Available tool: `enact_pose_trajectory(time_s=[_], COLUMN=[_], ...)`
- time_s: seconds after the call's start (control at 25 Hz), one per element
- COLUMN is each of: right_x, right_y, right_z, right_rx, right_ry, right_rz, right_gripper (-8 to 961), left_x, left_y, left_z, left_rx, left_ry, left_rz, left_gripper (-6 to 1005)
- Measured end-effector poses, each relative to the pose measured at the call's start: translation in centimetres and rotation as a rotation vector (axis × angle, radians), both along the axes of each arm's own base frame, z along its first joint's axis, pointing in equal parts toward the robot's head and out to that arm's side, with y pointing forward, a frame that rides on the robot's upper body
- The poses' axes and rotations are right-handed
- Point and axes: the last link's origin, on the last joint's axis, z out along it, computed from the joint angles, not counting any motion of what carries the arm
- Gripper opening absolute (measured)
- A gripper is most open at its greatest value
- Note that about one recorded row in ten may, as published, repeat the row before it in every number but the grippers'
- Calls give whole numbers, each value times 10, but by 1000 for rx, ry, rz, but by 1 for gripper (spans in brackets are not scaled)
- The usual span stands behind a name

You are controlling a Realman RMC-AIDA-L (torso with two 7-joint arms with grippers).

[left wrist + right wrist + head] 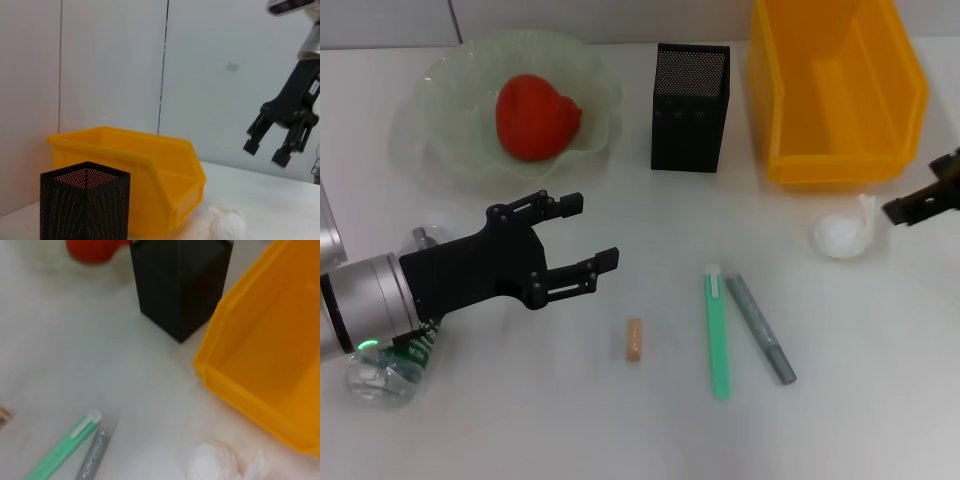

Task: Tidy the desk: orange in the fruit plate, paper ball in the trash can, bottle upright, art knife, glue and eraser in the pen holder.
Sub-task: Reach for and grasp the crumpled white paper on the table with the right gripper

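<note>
The orange (535, 115) lies in the pale green fruit plate (450, 90) at the back left. My left gripper (592, 232) is open and empty, in front of the plate. A clear bottle (385, 375) lies mostly hidden under the left arm. An eraser (634, 339), a green art knife (717, 332) and a grey glue stick (760, 327) lie on the desk in front of the black mesh pen holder (690, 108). The paper ball (845, 232) lies before the yellow bin (835, 90). My right gripper (265, 152) hovers open just right of the ball.
The desk is white, with a wall behind it. The pen holder (85, 205), bin (150, 175) and paper ball (227, 225) show in the left wrist view. The right wrist view shows the bin (265, 350), pen holder (182, 285), ball (220, 462) and art knife (65, 447).
</note>
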Motion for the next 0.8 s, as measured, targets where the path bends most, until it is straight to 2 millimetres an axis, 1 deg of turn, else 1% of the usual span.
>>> enact_pose_trajectory(time_s=[0.12, 0.28, 0.48, 0.8], right_x=[-3, 2, 13, 28], right_y=[9, 18, 28, 35], right_z=[-26, -48, -66, -88], right_rx=[-31, -38, -41, -66], right_ry=[-48, -74, -78, -96], right_rz=[-14, -6, -15, -41], right_gripper=[807, 802, 795, 783], left_x=[0, 0, -2, -4], left_y=[1, 2, 2, 1], left_z=[-1, -1, -1, -2], left_rx=[3, 6, 9, 8], left_ry=[6, 10, 13, 18], left_rz=[3, 5, 13, 23], left_gripper=[802, 802, 802, 802])
